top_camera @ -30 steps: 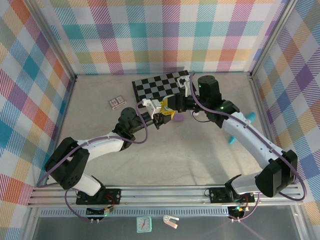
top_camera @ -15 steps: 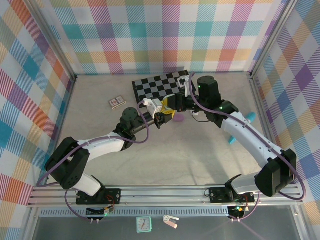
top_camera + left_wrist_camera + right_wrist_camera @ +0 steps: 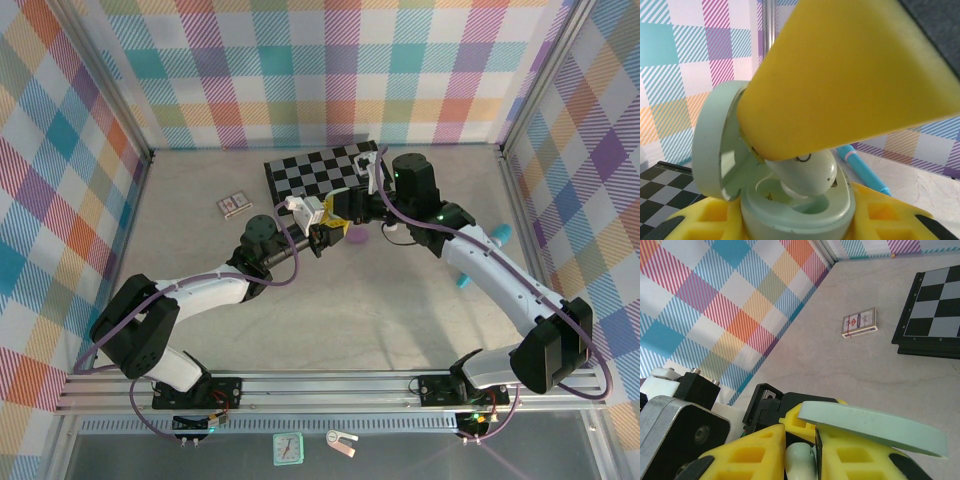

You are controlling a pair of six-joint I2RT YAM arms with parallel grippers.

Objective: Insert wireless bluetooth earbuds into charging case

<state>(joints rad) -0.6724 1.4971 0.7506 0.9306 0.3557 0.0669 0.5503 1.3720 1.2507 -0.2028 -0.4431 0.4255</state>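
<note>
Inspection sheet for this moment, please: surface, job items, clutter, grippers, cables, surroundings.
Surface: pale stone-look table, no spills seen.
Job's things: mint charging case, lid open; pale earbud at its well, seating cannot be told.
Clutter: checkerboard, card box, teal pen, lilac item.
Grippers: left gripper holds the case; right gripper pinches the earbud.
Cables: purple cables along both arms, no snag seen.
Surroundings: plaid walls, metal rail at the near edge.

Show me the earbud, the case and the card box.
earbud (image 3: 807, 172), left wrist view, on its rounded body.
case (image 3: 710, 145), left wrist view, on its open lid.
card box (image 3: 859, 323), right wrist view, on its top face.
</note>
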